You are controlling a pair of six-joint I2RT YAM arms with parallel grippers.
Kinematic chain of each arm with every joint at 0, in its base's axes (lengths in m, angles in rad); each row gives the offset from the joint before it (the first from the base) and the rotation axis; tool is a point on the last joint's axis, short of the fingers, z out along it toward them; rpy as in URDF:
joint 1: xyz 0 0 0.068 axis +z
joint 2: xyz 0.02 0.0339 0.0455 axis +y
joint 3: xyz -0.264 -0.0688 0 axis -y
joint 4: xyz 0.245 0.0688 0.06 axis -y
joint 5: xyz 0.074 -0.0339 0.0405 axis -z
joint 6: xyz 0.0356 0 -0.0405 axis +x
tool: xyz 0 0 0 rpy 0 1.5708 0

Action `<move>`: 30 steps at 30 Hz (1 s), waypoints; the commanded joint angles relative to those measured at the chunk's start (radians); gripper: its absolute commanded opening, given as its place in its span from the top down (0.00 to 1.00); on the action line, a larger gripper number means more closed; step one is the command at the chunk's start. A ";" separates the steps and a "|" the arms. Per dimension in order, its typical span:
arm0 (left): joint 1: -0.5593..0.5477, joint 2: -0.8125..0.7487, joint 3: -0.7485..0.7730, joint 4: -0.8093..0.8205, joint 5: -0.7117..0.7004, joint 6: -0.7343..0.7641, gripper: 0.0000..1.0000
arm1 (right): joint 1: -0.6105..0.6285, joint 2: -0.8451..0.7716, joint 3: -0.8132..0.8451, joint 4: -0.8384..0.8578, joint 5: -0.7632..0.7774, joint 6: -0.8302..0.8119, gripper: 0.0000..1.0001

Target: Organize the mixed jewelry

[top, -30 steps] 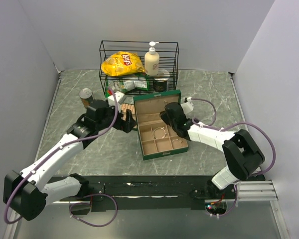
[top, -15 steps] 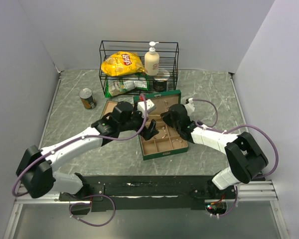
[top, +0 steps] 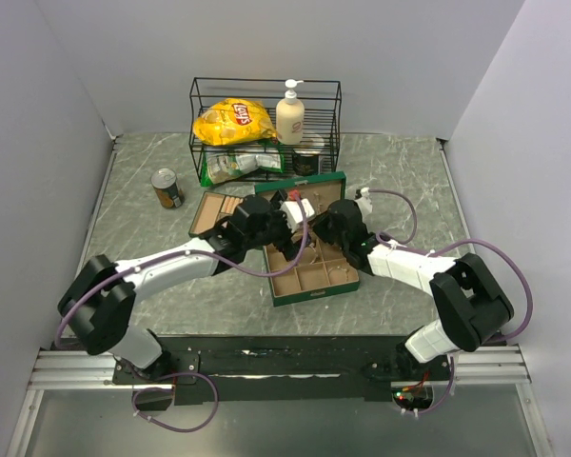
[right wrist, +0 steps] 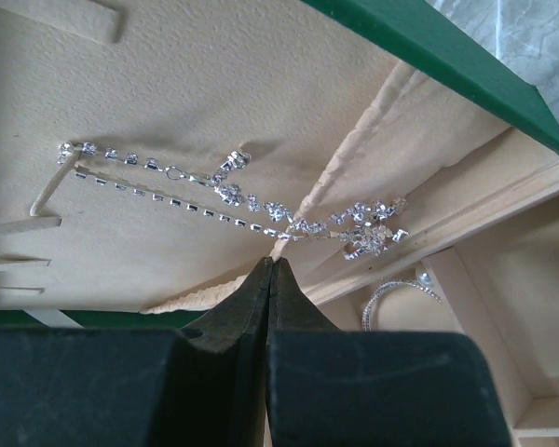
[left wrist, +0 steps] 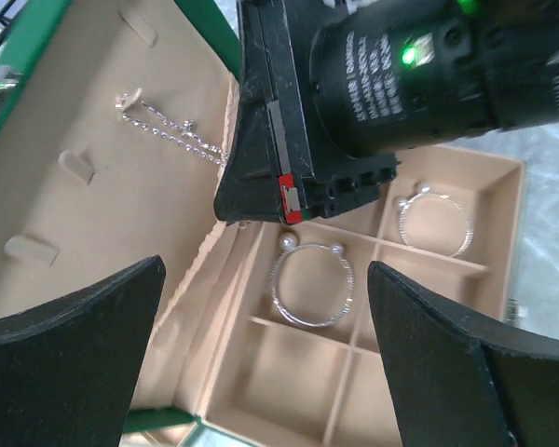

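Observation:
The green jewelry box (top: 316,295) lies open at the table's middle, with tan compartments and a raised lid. A silver bracelet (left wrist: 312,284) lies in one compartment and a second bracelet (left wrist: 435,223) in the one beside it. A rhinestone necklace (right wrist: 233,191) is draped across the lid's lining, also in the left wrist view (left wrist: 168,126). My left gripper (left wrist: 265,265) is open and empty over the compartments (top: 295,214). My right gripper (right wrist: 270,265) is shut, its tips touching the beige fabric fold just under the chain (top: 325,224).
A wire rack (top: 265,88) at the back holds a yellow chips bag (top: 233,119), a lotion bottle (top: 289,112) and packets. A can (top: 167,188) stands at the left. A brown tray (top: 209,211) lies left of the box. The two wrists are close together.
My left arm has swung right from beside the brown tray to over the jewelry box, next to the right gripper. The right gripper has barely moved.

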State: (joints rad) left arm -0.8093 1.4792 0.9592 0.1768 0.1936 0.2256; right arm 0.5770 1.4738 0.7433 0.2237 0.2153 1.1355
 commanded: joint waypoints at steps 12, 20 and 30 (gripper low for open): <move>-0.010 0.168 0.024 0.184 -0.086 0.204 0.04 | -0.016 -0.029 -0.015 0.031 -0.050 -0.036 1.00; -0.011 0.217 0.038 0.187 -0.103 0.238 0.04 | -0.017 -0.041 -0.024 0.026 -0.045 -0.045 1.00; 0.018 0.245 0.050 0.194 -0.049 0.190 0.04 | -0.016 -0.053 -0.036 0.022 -0.042 -0.051 1.00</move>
State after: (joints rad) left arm -0.8124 1.7199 0.9691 0.3172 0.1066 0.4332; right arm 0.5629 1.4651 0.7185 0.2470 0.1719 1.1053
